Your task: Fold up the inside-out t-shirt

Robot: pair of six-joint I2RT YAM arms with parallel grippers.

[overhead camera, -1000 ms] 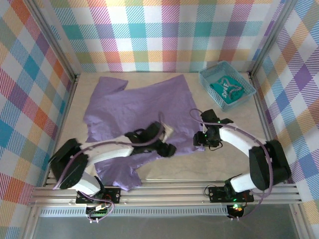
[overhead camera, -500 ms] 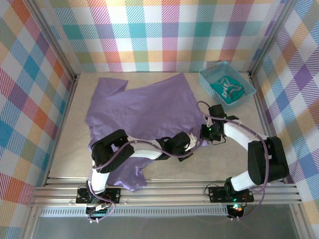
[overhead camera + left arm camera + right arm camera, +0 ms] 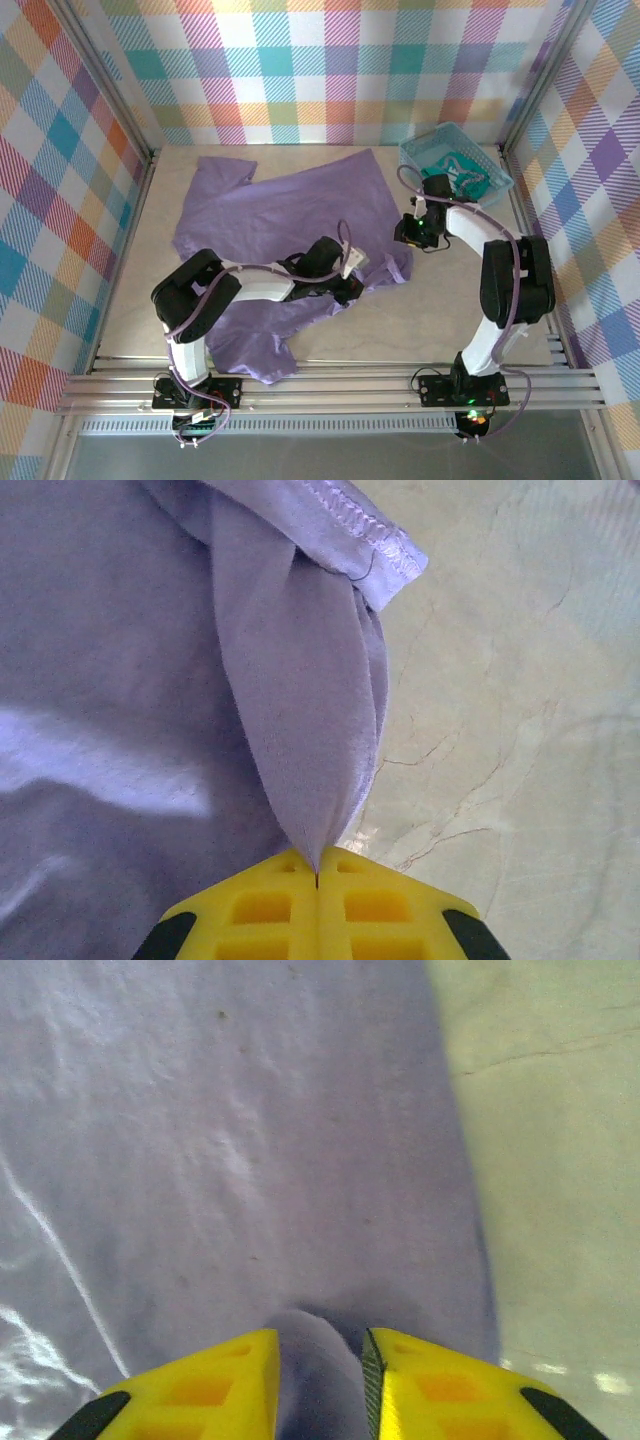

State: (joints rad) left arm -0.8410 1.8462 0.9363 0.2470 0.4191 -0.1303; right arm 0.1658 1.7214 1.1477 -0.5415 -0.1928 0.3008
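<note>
The lavender inside-out t-shirt (image 3: 280,215) lies spread over the left and middle of the table, rumpled along its near edge. My left gripper (image 3: 350,272) sits at the shirt's near right part, shut on a pinched fold of it. In the left wrist view the cloth (image 3: 300,730) runs up from the closed jaws (image 3: 317,878) to a stitched hem (image 3: 375,545). My right gripper (image 3: 408,232) is at the shirt's right edge, and a bunch of purple fabric (image 3: 320,1380) fills the gap between its fingers (image 3: 215,1385).
A small teal basket (image 3: 420,165) holding a teal-green garment with white markings (image 3: 462,172) stands at the back right, just beyond my right arm. Bare marble tabletop (image 3: 430,320) lies near and right of the shirt. Plaid walls close in three sides.
My right gripper has moved away from me along the shirt's right edge toward the basket. My left gripper swung right, then back a little left, and the shirt's near right edge shifted.
</note>
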